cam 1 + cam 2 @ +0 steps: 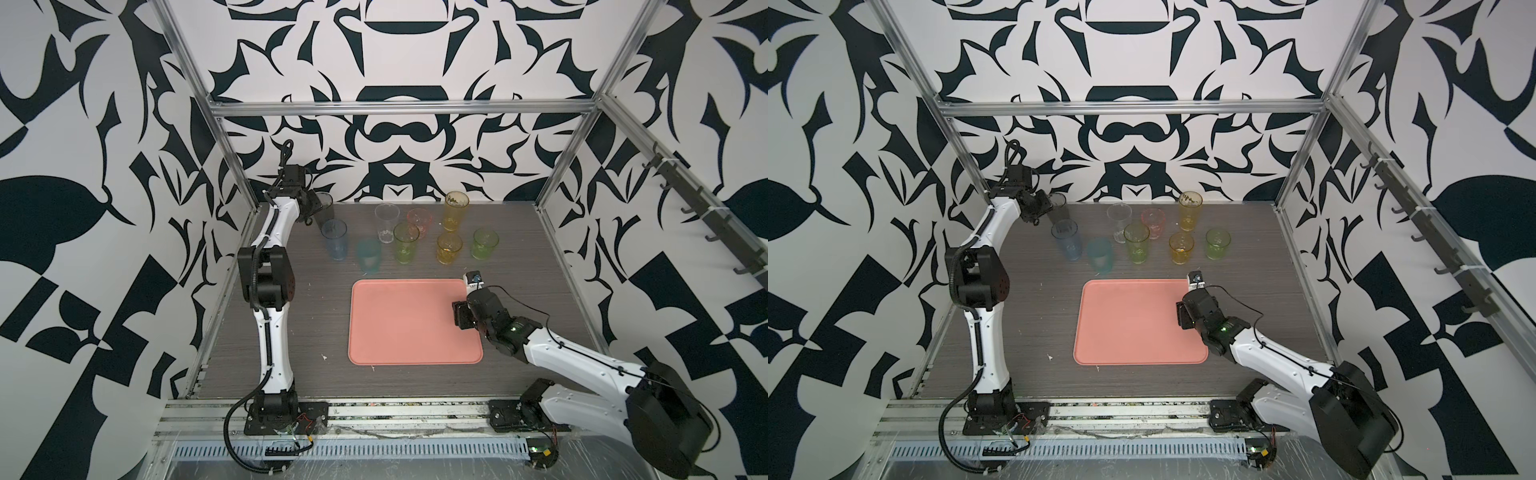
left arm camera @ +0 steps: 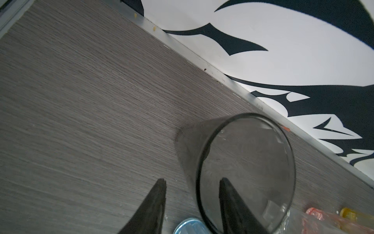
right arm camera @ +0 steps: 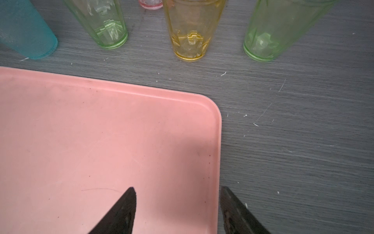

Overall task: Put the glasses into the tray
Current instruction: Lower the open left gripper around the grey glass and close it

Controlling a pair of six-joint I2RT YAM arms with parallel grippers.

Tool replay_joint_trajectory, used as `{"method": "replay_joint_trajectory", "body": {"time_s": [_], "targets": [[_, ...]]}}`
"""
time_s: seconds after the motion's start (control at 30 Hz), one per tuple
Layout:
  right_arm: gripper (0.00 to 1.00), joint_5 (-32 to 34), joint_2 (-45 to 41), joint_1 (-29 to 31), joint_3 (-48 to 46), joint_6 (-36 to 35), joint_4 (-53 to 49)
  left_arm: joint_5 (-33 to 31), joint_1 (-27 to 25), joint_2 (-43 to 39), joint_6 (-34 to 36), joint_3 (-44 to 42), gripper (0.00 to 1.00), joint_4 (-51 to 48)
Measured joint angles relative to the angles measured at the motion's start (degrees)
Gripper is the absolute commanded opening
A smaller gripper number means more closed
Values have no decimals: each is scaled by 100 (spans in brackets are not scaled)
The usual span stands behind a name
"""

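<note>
Straddled the rim of the tall smoky-grey translucent tumbler (image 2: 188, 150) with the left gripper (image 2: 192, 180): jaws apart, one inside the mouth, one outside, not yet clamped. Found the tumbler upright, long axis vertical, near the far left corner of the grey wood-grain table (image 1: 291, 332), well apart from the flat salmon-pink rectangular tray (image 1: 415, 324), nearer and rightward. Judged the left arm the nearer. Hovered the right gripper (image 3: 177, 188), parted and empty, over the tray's far right corner.

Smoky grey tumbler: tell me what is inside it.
One finger of the left gripper reaches inside the smoky grey tumbler; the other is outside its wall. Nothing else shows inside, though the finger hides part of the interior.
</note>
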Motion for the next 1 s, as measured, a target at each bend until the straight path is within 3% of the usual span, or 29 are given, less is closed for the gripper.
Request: {"method": "replay_joint_trajectory", "body": {"time_s": [1.0], "targets": [[68,0,114,0,0,-2,-4,136,61,94,140,7,17,-28]]}}
